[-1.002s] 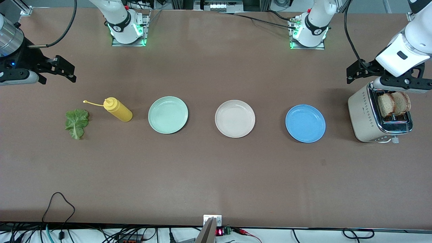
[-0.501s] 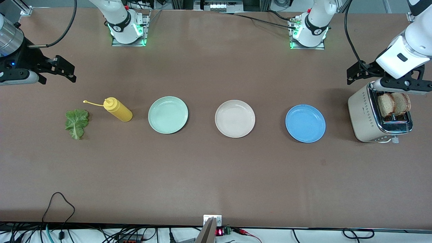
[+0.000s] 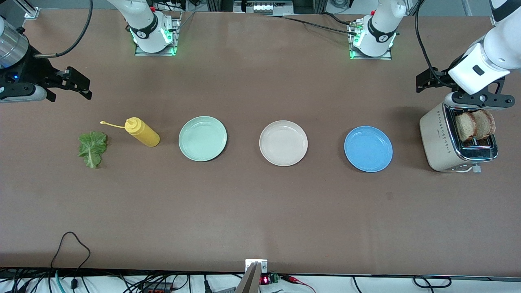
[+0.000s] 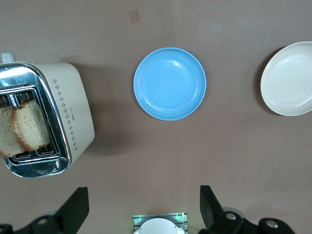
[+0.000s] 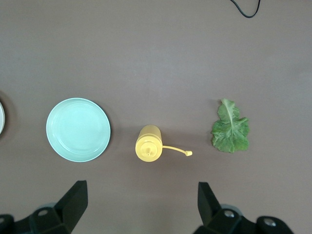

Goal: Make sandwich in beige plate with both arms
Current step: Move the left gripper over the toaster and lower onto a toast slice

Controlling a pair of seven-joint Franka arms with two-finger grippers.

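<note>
The beige plate (image 3: pixel 283 143) lies bare at mid-table, between a mint-green plate and a blue one; it also shows in the left wrist view (image 4: pixel 287 80). Two bread slices (image 3: pixel 474 125) (image 4: pixel 24 131) stand upright in the slots of a toaster (image 3: pixel 443 142) at the left arm's end. A green lettuce leaf (image 3: pixel 93 148) (image 5: pixel 230 127) lies flat at the right arm's end. My left gripper (image 3: pixel 427 80) (image 4: pixel 143 195) hangs open and holds nothing, over the table beside the toaster. High over the table's end near the lettuce, my right gripper (image 3: pixel 79 84) (image 5: pixel 141 190) is open with nothing in it.
A mint-green plate (image 3: pixel 202 138) (image 5: pixel 78 129) and a blue plate (image 3: pixel 368 149) (image 4: pixel 169 83) flank the beige one. A yellow squeeze bottle (image 3: pixel 142 132) (image 5: pixel 148 143) stands upright between the lettuce and the mint-green plate. Cables run along the table edge nearest the front camera.
My left arm's hand has drifted off the toaster's top toward the arms' bases, still open. The right arm has not moved.
</note>
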